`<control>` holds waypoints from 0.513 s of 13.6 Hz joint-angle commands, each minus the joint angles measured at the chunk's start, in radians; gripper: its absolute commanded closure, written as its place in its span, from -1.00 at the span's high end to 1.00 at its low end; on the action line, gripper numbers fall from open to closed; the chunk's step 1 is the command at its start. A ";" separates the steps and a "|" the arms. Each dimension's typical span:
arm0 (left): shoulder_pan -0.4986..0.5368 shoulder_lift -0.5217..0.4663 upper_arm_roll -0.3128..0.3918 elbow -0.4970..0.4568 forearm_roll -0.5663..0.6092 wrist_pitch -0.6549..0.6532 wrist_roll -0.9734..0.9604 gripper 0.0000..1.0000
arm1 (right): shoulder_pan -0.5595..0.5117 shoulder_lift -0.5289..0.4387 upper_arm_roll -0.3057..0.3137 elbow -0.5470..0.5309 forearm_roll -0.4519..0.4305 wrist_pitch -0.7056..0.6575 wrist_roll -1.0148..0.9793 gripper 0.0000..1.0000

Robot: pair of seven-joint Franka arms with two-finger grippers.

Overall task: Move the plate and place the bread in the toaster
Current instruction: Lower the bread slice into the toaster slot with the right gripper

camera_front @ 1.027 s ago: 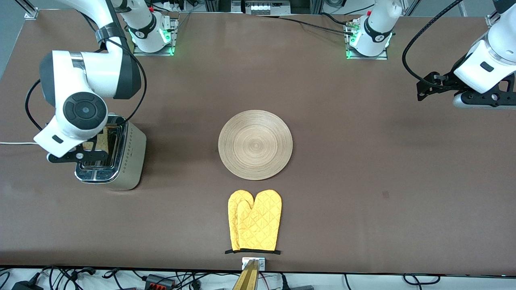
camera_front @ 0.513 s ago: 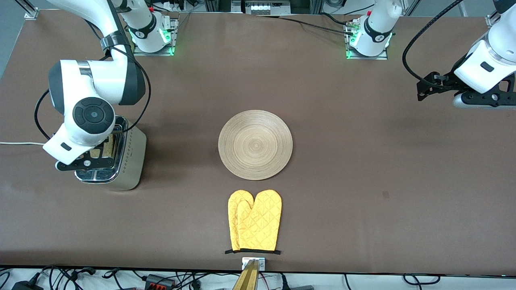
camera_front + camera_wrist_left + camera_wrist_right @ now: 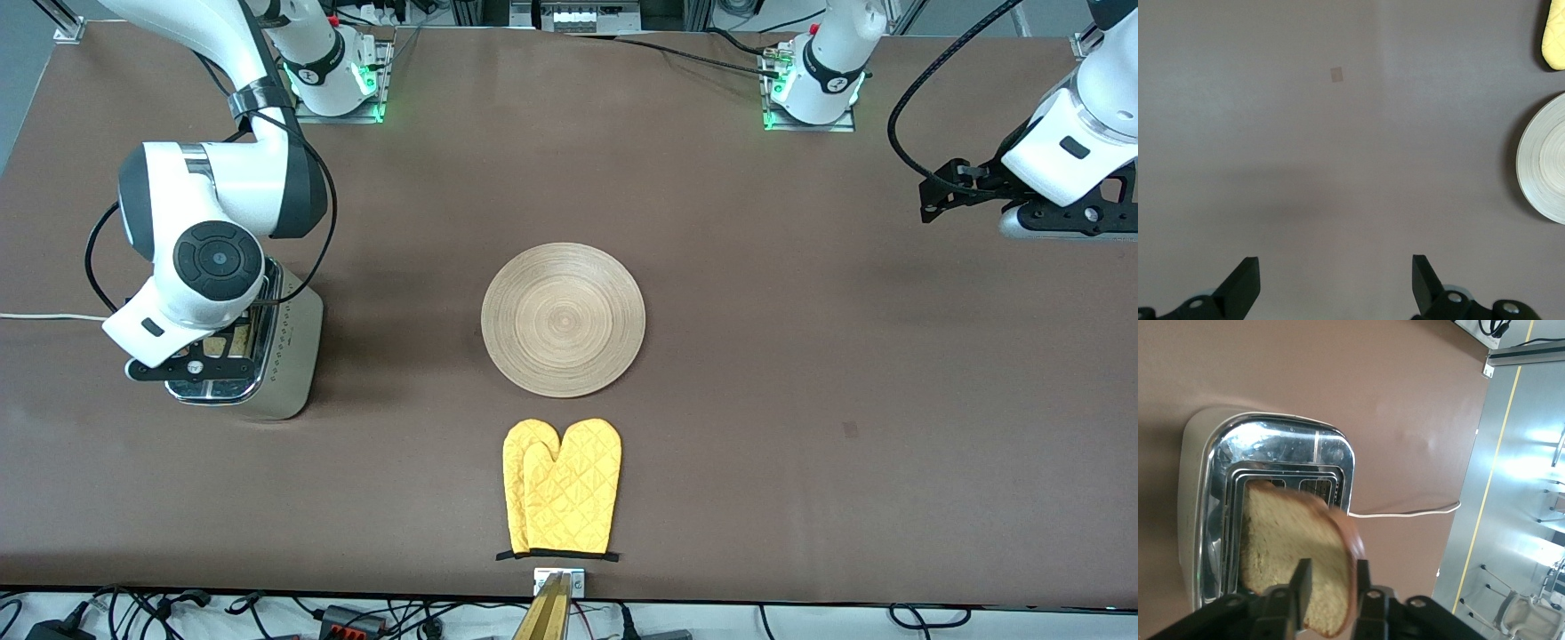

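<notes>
Over the toaster (image 3: pixel 267 356), at the right arm's end of the table, the right gripper (image 3: pixel 1331 587) is letting go of the bread (image 3: pixel 1298 567), fingers opening on either side, its lower edge going into a slot. Well apart from the toaster, mid-table, the plate (image 3: pixel 563 319) is sitting. The left gripper (image 3: pixel 1335 283) is waiting with fingers spread wide, holding nothing.
</notes>
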 commanded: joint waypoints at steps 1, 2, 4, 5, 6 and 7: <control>0.000 -0.006 -0.001 0.009 -0.008 -0.012 -0.011 1.00 | 0.013 -0.013 0.006 -0.001 -0.007 0.001 0.067 1.00; 0.000 -0.006 -0.001 0.009 -0.008 -0.012 -0.011 1.00 | 0.012 -0.013 0.006 -0.001 -0.004 0.004 0.078 1.00; 0.001 -0.006 -0.001 0.009 -0.008 -0.012 -0.011 1.00 | 0.015 -0.013 0.007 -0.001 -0.005 0.001 0.078 1.00; 0.000 -0.006 -0.001 0.009 -0.008 -0.012 -0.011 1.00 | 0.018 -0.013 0.009 -0.001 -0.005 -0.001 0.078 1.00; 0.000 -0.006 -0.001 0.009 -0.008 -0.012 -0.011 1.00 | 0.021 -0.016 0.010 -0.001 -0.004 -0.001 0.078 1.00; 0.000 -0.006 -0.001 0.009 -0.008 -0.012 -0.011 1.00 | 0.024 -0.020 0.009 -0.001 0.004 0.002 0.081 1.00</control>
